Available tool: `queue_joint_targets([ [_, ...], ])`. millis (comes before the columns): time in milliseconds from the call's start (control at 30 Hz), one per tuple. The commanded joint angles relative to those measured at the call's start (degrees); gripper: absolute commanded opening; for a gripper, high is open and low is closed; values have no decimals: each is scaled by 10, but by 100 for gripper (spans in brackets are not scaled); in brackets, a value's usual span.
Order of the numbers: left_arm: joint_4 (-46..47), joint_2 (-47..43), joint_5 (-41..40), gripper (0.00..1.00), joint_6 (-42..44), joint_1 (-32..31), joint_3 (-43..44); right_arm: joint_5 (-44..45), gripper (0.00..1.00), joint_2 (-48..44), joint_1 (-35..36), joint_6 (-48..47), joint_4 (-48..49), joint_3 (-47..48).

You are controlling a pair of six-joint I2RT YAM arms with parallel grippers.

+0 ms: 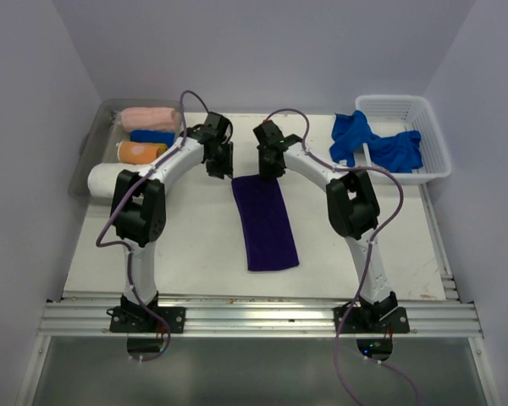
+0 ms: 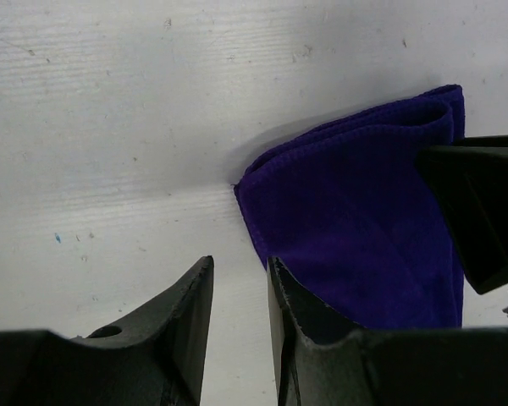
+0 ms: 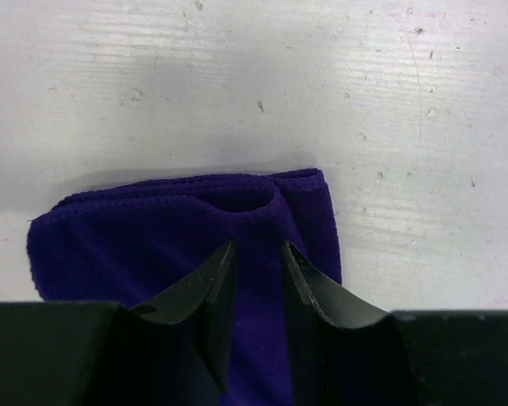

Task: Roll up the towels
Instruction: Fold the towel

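One purple towel (image 1: 264, 222) lies flat mid-frame on the bench (image 1: 178, 245). It looks soft, light and floppy, so I'd pinch its upper corners. My left hand (image 1: 218, 165), narrowly parted, sits beside the upper-left corner. My right hand (image 1: 269, 165) is narrow over the upper edge, and I cannot tell if it pinches cloth.

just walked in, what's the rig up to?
Both arms are at the far end of a purple towel lying flat, not yet rolled. The right gripper sits over that edge; can't tell if it's pinching. The left gripper hangs slightly open over bare table beside the corner. Four rolled towels sit in a bin; blue towels wait in a basket.
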Motion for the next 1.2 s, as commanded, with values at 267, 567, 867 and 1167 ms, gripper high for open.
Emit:
queue_joint_targets([
  [267,27,-41,12,35,-7,0,-20,40,0,7,-2,-13,-17,27],
  [567,30,-54,29,35,-2,-1,-32,36,0,-47,-32,7,19,-23],
  [867,34,-52,41,35,0,-3,-37,13,0,-39,-43,8,30,-29],
  [1167,26,-50,45,34,-5,-23,-32,-16,16,-77,-42,9,46,-60],
])
